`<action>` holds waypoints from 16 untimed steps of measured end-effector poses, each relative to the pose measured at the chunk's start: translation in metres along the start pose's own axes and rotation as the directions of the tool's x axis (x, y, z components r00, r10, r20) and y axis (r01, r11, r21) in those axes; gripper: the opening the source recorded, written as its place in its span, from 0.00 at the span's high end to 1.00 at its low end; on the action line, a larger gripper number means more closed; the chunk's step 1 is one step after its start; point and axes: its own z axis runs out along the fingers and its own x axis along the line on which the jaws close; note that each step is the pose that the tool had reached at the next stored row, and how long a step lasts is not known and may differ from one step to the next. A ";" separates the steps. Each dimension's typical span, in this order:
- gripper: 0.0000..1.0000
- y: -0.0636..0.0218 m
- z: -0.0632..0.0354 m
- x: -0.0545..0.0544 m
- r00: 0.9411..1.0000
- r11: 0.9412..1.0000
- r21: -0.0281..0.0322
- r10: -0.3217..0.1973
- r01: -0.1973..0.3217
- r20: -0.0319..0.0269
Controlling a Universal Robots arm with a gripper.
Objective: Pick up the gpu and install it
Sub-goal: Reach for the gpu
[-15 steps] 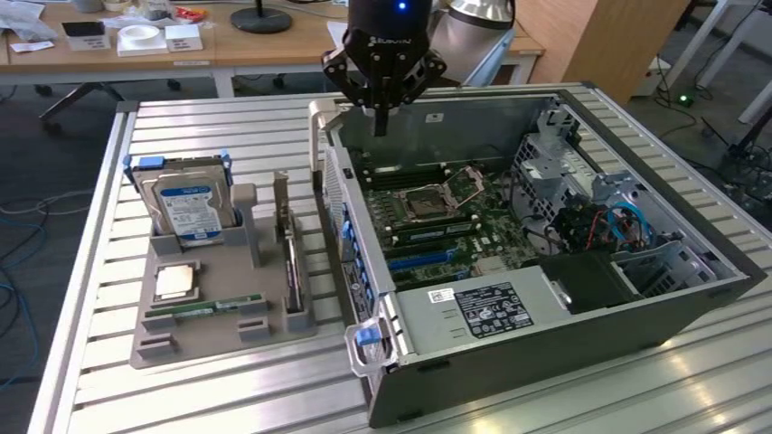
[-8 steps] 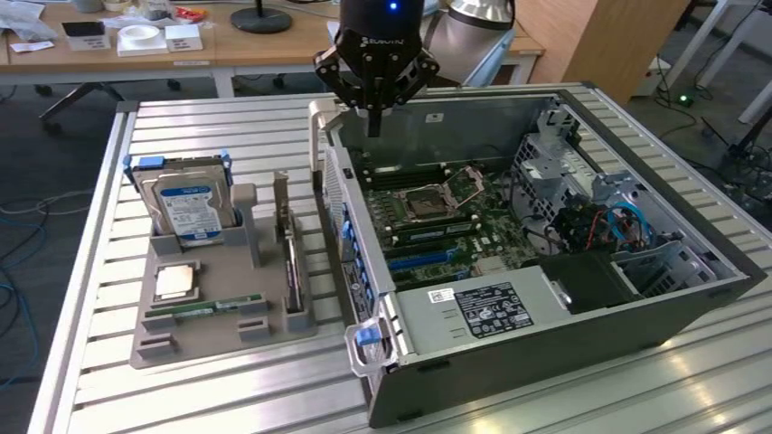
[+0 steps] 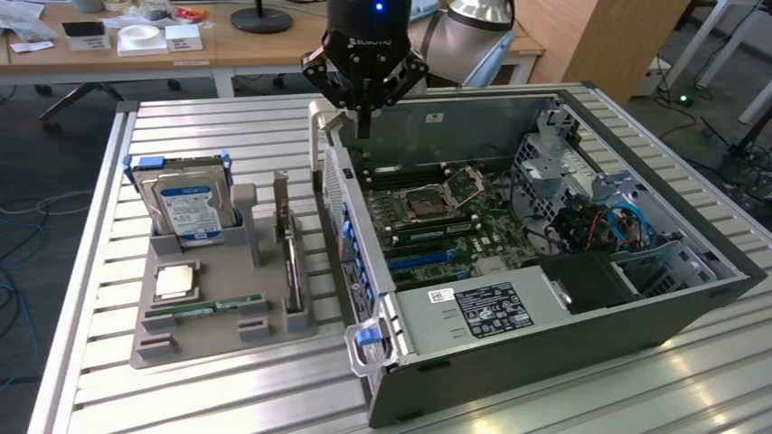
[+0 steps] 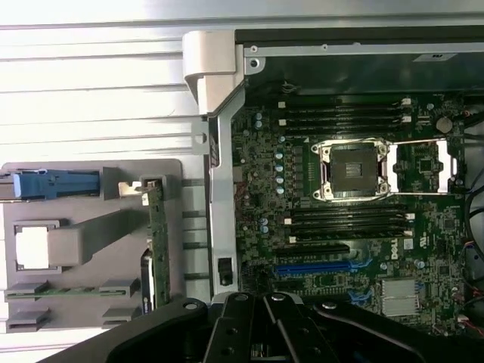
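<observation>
Above side wall of open computer case (image 3: 543, 362): claw (image 3: 362, 122) closed, nothing gripped. Gpu (image 3: 289, 262) upright in grey holder (image 3: 181, 336) on worktop (image 3: 217, 127), beside case.

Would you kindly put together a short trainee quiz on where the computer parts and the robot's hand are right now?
1. True or false: the hand is gripping the graphics card.
2. Where does the graphics card stand? A) on edge in the grey holder; B) plugged into the motherboard; C) flat on the table.
3. Fill in: the hard drive stands on the exterior view's ____ of the computer case.
Key: 1 false, the hand is shut and holds nothing; 2 A; 3 left.
</observation>
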 end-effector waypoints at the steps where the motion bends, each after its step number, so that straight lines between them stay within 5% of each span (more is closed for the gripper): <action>1: 0.89 -0.0001 0.0000 0.002 1.000 1.000 0.000 0.000 0.000 0.000; 16: 0.89 -0.0025 0.0011 0.033 1.000 1.000 0.000 0.000 0.000 0.000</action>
